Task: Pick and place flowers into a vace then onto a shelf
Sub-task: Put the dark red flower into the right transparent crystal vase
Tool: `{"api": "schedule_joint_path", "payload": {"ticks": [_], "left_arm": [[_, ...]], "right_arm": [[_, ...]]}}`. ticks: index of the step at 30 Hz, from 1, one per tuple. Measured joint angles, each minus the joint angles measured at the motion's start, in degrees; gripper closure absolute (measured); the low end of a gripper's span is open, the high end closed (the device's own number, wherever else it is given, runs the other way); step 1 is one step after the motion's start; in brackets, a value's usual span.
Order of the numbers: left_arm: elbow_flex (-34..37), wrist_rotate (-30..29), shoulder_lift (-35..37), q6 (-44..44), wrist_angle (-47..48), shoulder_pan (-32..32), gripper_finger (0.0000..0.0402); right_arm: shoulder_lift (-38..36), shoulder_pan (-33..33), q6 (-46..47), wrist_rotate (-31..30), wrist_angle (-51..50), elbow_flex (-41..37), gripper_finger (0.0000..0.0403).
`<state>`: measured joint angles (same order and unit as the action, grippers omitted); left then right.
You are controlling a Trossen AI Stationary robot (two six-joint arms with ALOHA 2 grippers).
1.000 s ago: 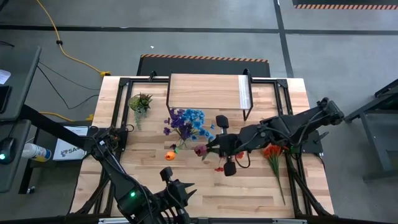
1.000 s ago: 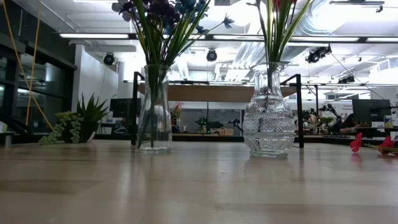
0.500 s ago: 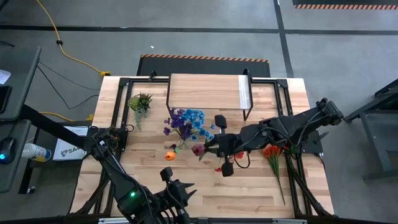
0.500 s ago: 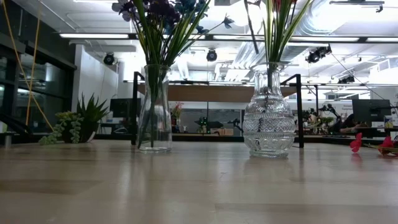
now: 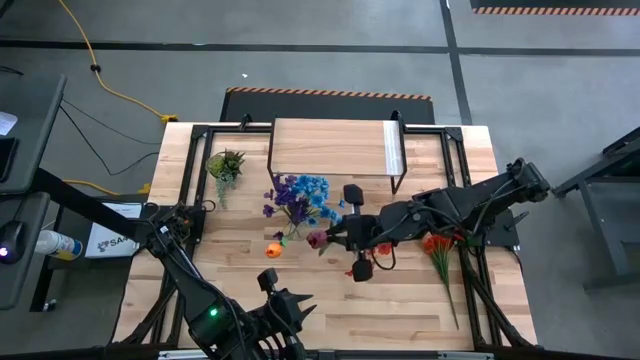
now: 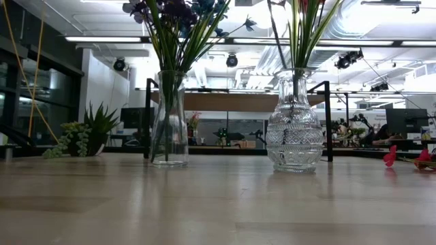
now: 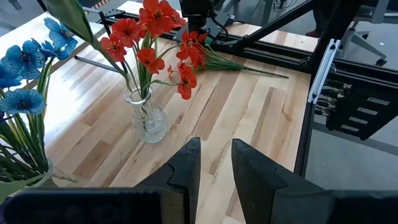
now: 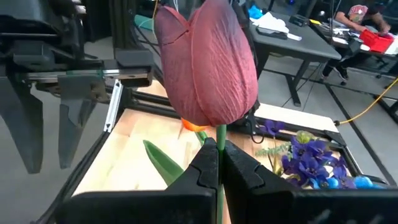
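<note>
Maroon tulip (image 8: 208, 65) pinched in right gripper (image 8: 216, 163); overhead shows this.

floor (image 5: 300, 60): grey concrete — yellow cable (image 5: 100, 75) across it | ceiling (image 6: 225, 41): strip lights, ducts | desks (image 8: 292, 46) behind

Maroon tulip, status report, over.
Right gripper shut on the maroon tulip stem, mid-table. Left gripper slightly open, empty, near edge. Nothing blocking in view.

right end effector (image 8: 214, 163) clamped, left end effector (image 7: 214, 163) seemingly parted
</note>
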<state>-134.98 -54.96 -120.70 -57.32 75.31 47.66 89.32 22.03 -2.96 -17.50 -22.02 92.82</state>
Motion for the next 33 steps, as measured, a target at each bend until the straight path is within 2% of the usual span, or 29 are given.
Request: {"api": "schedule_joint_path", "payload": {"ticks": [7, 14, 17, 23, 33], "left_arm": [[0.00, 0.18, 0.00, 0.00, -0.17, 0.00, 0.0277], [-0.01, 0.45, 0.00, 0.03, -0.24, 0.00, 0.0277], [0.00, 1.02, 0.00, 0.02, -0.22, 0.00, 0.0277], [0.00, 1.46, 0.00, 0.07, -0.17, 0.00, 0.0277], [-0.02, 1.44, 0.00, 0.09, -0.17, 0.00, 0.0277]], "right_arm": [[0.00, -0.21, 0.57, -1.70, -2.11, -0.07, 0.0403], [-2.57, -0.31, 2.25, -1.46, 14.10, -12.39, 0.0403], [-4.80, -0.29, 2.72, -1.69, 17.77, -16.44, 0.0403], [-9.93, -0.27, 2.58, -6.17, 15.70, -18.16, 0.0403], [-12.24, 0.19, 7.55, -6.65, 13.26, -23.15, 0.0403]]}}
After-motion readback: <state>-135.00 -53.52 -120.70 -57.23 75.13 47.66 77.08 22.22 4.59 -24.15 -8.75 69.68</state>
